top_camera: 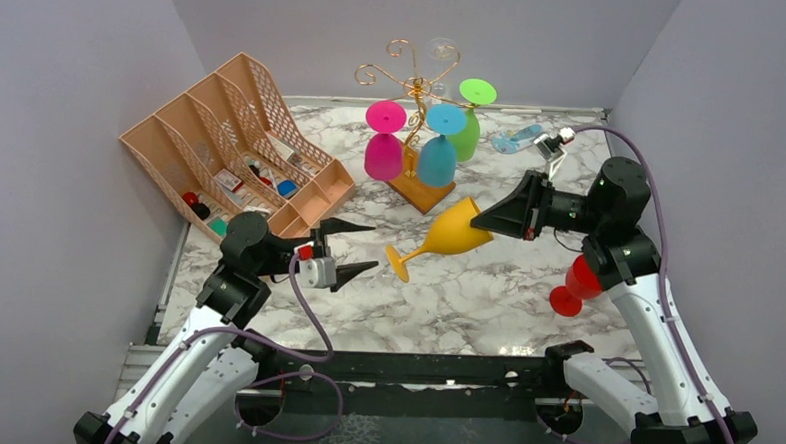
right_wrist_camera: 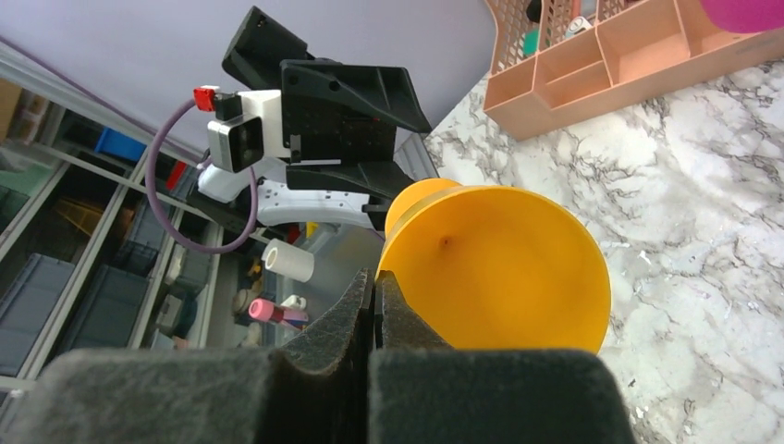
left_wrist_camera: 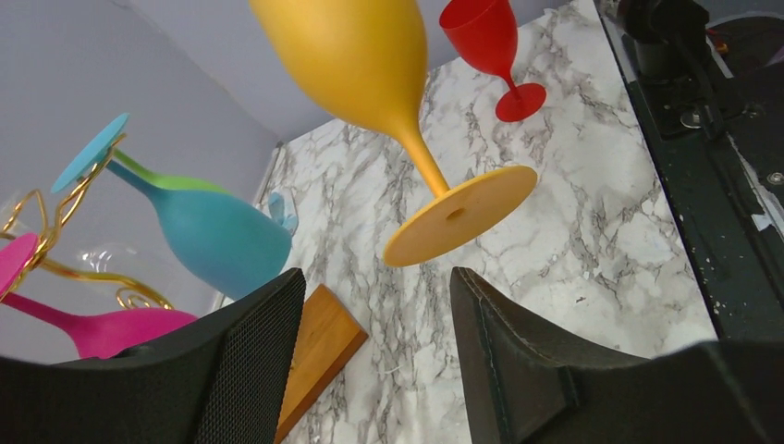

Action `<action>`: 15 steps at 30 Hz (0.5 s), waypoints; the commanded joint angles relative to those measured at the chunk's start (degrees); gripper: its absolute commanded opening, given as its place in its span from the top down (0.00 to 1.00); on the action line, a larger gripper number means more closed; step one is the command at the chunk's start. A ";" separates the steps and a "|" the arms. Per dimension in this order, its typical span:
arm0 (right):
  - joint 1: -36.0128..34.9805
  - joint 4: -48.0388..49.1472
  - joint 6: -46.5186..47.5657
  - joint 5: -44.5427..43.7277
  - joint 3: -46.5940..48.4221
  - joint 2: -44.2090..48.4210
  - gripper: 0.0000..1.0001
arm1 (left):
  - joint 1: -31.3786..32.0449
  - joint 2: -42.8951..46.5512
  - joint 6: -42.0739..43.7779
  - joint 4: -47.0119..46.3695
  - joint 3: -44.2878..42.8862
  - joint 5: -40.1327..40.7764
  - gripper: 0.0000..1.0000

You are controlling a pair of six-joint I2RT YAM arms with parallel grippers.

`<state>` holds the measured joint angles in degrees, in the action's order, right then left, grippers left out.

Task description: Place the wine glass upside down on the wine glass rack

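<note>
- Above the marble table (top_camera: 496,297), the right gripper (top_camera: 479,222) is pinching the rim of the yellow wine glass (top_camera: 448,234), jaws clamped on it
- The glass is hanging tilted, its foot pointing toward the left gripper (top_camera: 370,247), whose jaws are standing apart just beside the foot
- Behind, the wine glass rack (top_camera: 415,84) is carrying a pink glass (top_camera: 383,152), a blue glass (top_camera: 438,156) and a green glass (top_camera: 465,135) upside down

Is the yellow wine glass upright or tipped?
Tipped: the yellow wine glass is nearly sideways, right gripper pinching its rim, foot pointing toward the open left gripper.
</note>
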<state>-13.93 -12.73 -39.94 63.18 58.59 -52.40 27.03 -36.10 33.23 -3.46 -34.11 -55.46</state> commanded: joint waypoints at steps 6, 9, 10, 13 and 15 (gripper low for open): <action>-0.13 6.58 -2.53 2.39 -0.82 -1.22 0.99 | 0.13 -3.96 2.92 -0.09 -3.19 -8.70 0.38; -0.12 7.62 -3.33 2.52 -1.29 -1.80 0.99 | 0.37 -5.92 3.21 -0.04 -4.23 -10.60 0.41; -0.13 8.42 -3.83 2.62 -1.60 -1.94 0.99 | 0.46 -6.61 3.42 -0.03 -4.56 -10.83 0.42; -0.10 9.28 -4.20 2.67 -1.98 -2.15 0.99 | 0.81 -8.49 4.08 -0.02 -5.16 -11.48 0.51; -0.13 9.06 -4.01 3.01 -1.96 -2.49 0.99 | 0.86 -9.14 4.41 0.00 -5.03 -11.44 0.52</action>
<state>-13.93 -6.70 -43.16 63.99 57.08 -54.57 27.38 -44.12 35.59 -3.33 -37.21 -62.87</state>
